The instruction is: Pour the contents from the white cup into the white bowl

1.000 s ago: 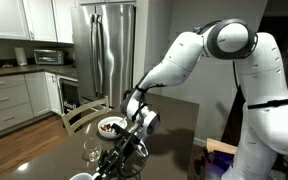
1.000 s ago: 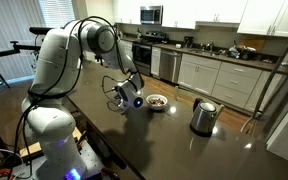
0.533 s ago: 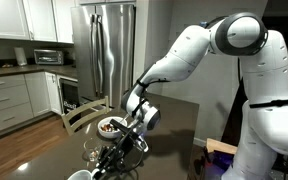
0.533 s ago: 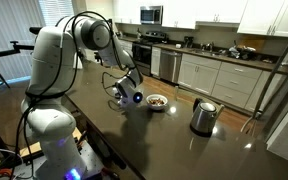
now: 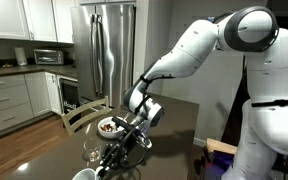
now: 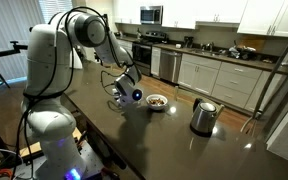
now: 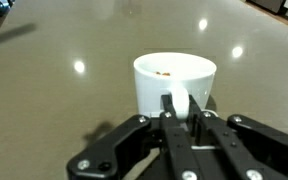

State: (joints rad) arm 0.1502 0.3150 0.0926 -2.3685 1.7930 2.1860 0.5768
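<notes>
White ceramic is clamped between the pincer's two fingers: the white cup is held by its handle, directly ahead of the pincer, with small brownish bits seen inside. Whether its base touches the dark tabletop cannot be told. In an exterior view the white bowl is seen just beside the pincer, near the tabletop edge facing the kitchen cabinets.

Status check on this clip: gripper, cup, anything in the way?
Gripper shut on the white cup. Cup upright, not yet over the white bowl. Clear glass stands near the gripper; watch it.
</notes>
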